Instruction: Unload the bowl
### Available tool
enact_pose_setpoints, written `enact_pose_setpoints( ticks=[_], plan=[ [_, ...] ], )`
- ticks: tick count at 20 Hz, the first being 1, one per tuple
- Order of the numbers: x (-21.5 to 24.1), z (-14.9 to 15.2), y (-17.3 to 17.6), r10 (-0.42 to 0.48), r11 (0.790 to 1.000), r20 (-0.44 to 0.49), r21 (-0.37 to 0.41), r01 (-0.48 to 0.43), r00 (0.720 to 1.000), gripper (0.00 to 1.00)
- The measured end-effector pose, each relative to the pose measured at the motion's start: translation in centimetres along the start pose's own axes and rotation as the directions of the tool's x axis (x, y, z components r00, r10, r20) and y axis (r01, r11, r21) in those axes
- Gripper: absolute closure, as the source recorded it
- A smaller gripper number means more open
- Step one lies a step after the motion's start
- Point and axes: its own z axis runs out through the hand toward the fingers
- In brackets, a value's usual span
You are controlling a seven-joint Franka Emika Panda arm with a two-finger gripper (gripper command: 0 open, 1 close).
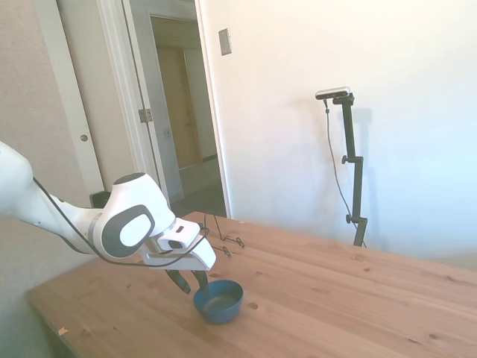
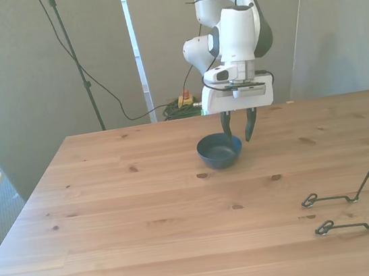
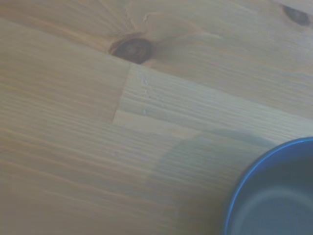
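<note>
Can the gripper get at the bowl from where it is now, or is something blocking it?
Probably yes. The gripper hangs open right at the far rim of the bowl, which stands upright on bare table. The wire rack lies well off toward the front view's right, out of the way.

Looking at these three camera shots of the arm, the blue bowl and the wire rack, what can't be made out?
- bowl: the wrist view's edge cuts off most of it, and that view is soft.
- Whether the hand touches the bowl's rim: a finger overlaps it in the front and side views.
- wire rack: the arm partly hides it in the side view.
</note>
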Motion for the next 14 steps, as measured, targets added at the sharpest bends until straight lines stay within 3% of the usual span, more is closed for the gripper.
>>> enact_pose_setpoints(
  ticks=[6, 14],
  plan=[
    [1.0, -2.8, -0.2, 0.096, 0.995, 0.004, 0.029, -0.096, 0.995, 0.00],
    [2.6, -7.2, 1.2, 0.268, 0.962, -0.033, 0.056, -0.266, 0.963, 0.00]
  ],
)
